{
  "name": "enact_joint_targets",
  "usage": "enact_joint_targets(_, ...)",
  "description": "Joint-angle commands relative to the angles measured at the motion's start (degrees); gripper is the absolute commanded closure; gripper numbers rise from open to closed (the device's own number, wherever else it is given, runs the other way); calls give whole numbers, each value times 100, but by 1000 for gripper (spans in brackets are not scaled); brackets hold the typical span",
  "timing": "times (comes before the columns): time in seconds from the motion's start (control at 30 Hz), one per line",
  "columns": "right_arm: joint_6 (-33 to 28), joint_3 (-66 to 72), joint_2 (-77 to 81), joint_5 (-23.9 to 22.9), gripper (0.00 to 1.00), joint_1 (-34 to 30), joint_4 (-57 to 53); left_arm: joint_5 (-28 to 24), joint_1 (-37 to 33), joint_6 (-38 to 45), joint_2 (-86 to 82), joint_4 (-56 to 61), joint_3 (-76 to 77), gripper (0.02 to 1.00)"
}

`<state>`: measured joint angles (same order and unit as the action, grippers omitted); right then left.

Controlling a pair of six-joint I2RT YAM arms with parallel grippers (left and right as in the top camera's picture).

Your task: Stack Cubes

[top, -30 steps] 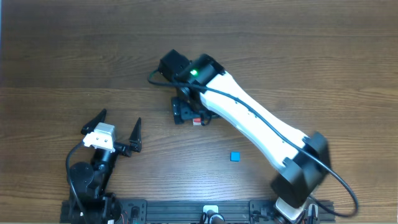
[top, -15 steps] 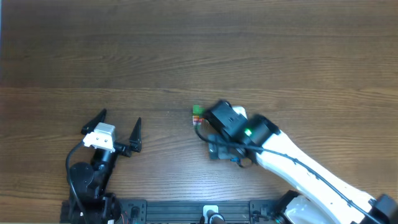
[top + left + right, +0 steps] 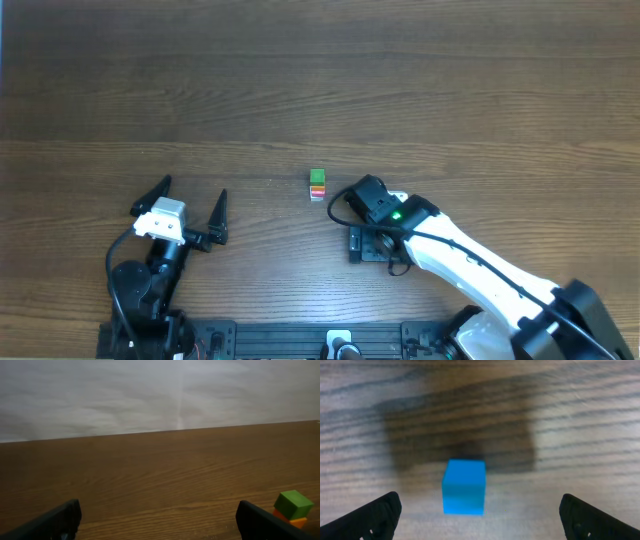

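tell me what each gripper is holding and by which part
Nothing is held: the left gripper is open and empty, the right gripper open above the blue cube.

Table (image 3: 300, 80) matt grained wood; blue cube (image 3: 464, 486) smooth, plastic-looking.

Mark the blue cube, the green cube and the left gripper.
blue cube (image 3: 464, 487): right wrist view, middle of its visible face.
green cube (image 3: 317, 176): top view, its top face.
left gripper (image 3: 194, 188): top view, midway between its open fingertips.

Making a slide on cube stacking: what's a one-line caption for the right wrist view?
Open right hand hovers over the blue cube on the wooden table.
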<state>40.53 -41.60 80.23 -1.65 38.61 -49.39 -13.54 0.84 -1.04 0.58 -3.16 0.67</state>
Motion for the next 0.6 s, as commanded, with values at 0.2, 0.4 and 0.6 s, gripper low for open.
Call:
enact_joint_targets(0.2,127,48,509,52,23,48,350,-37,-9,105,-42,11,-33,18)
enact_joint_targets(0.4,122,70,511,50,73,48,442,-37,-9,105,-42,11,-33,18)
enact_joint_targets(0.6,98,278,520,52,126,48,723,-37,-9,105,-42,11,-33,18)
